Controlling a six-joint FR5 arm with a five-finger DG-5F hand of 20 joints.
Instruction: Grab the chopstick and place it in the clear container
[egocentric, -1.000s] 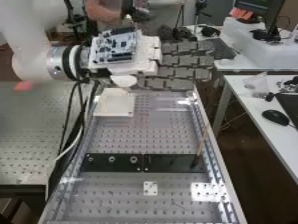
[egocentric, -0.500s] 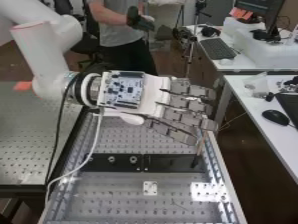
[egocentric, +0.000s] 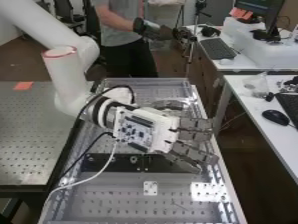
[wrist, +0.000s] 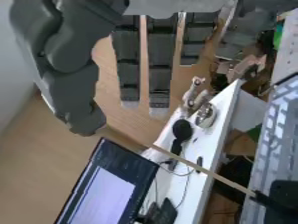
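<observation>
The robot hand (egocentric: 143, 131) hangs over the perforated bench (egocentric: 110, 200), fingers (wrist: 159, 65) closing, while the chopstick (wrist: 183, 161) slants from near its thumb (wrist: 83, 117) to a dark holder (wrist: 267, 201), so the grasp looks under way, with lifting and placing left.

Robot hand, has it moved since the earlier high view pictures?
Yes, down the high view: before, the robot hand showed wholly above the black strip, and now some of its fingers overlap that strip in the picture.
</observation>
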